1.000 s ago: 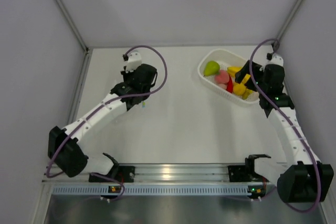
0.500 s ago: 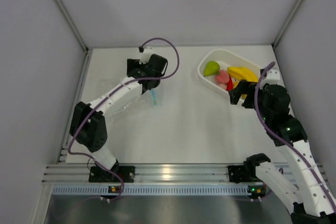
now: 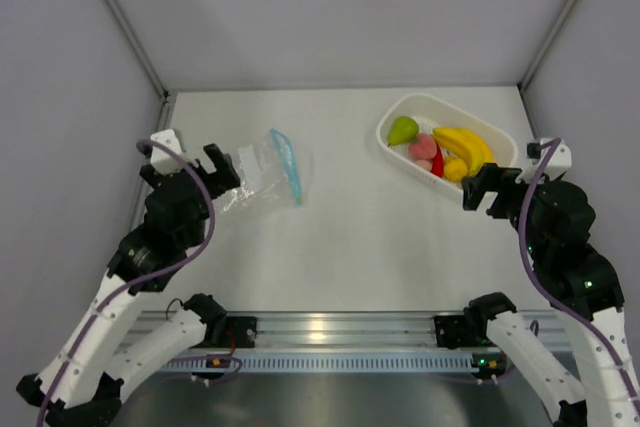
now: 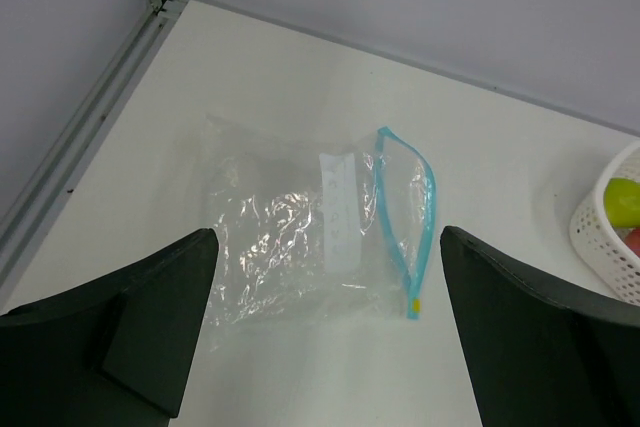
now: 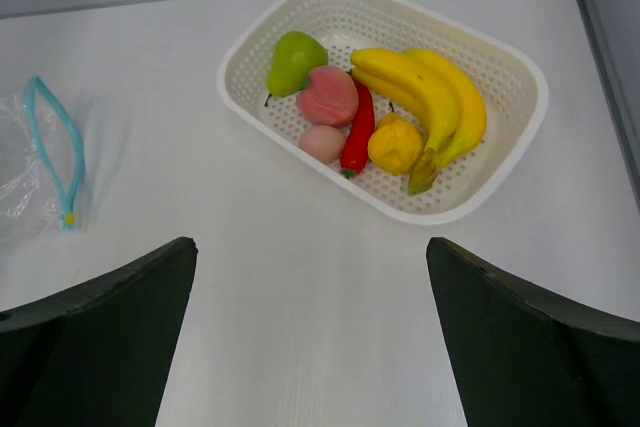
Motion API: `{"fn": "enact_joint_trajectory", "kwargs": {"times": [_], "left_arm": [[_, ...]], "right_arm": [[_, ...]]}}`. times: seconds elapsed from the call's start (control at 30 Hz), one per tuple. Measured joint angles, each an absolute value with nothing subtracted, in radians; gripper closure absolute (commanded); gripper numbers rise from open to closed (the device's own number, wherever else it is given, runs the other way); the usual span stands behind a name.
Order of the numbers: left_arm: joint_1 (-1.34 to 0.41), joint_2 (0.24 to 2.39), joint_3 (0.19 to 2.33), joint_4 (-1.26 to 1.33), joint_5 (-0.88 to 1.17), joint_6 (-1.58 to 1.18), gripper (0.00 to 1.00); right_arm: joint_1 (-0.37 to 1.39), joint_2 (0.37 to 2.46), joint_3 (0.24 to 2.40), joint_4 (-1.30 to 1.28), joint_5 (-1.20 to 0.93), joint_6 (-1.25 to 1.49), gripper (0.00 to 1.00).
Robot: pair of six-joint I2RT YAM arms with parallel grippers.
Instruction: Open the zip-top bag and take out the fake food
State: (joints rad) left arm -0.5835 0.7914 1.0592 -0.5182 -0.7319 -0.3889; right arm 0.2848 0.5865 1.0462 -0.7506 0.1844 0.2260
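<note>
Nearest the arm bases, both tools hang above the table (image 3: 350, 237), holding nothing. The L gripper (image 4: 325, 235) has its jaws spread wide w/ nothing between them, and the R gripper (image 5: 308, 243) is spread wide and bare too.

Just beyond the L gripper, on the left side, the zip-top bag (image 3: 260, 175) lies flat and crinkled. Its zip strip (image 4: 393, 222) gapes in a loop, so it's open. Nothing coloured shows inside, so it looks empty.

Farther back on the right, well apart from the bag, the white basket (image 5: 430, 209) holds the fake food: banana bunch (image 5: 440, 97), pear (image 5: 292, 59), chili (image 5: 358, 132), round yellow fruit (image 5: 395, 144) and pink piece (image 5: 328, 97).

Judgement: the task looks done, w/ the bag open and the food out. Nothing seems left to do.

Writing: none legible. A pale patch (image 4: 335, 217) on the bag reads blank. No brand visible.
</note>
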Motion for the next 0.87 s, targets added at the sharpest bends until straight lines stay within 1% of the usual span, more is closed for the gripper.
{"fn": "enact_joint_trajectory", "kwargs": {"times": [0.13,0.27,0.4,0.57,0.87], "left_arm": [[-0.583,0.599,0.999,-0.572,-0.689,-0.366,0.01],[-0.583,0.49,0.99,-0.622,-0.673,-0.317,0.01],[-0.583,0.403,0.925,-0.643,-0.685,-0.279,0.01],[-0.583,0.36,0.842,-0.664,-0.685,-0.276,0.01],[-0.531,0.371,0.835,-0.658,-0.622,-0.266,0.01]], "right_arm": [[0.316,0.52,1.04,-0.77,0.214,0.193,0.01],[0.371,0.461,1.004,-0.776,0.268,0.165,0.01],[0.384,0.409,0.958,-0.775,0.302,0.157,0.01],[0.384,0.381,0.897,-0.772,0.317,0.157,0.01],[0.384,0.376,0.874,-0.754,0.346,0.159,0.0]]}}
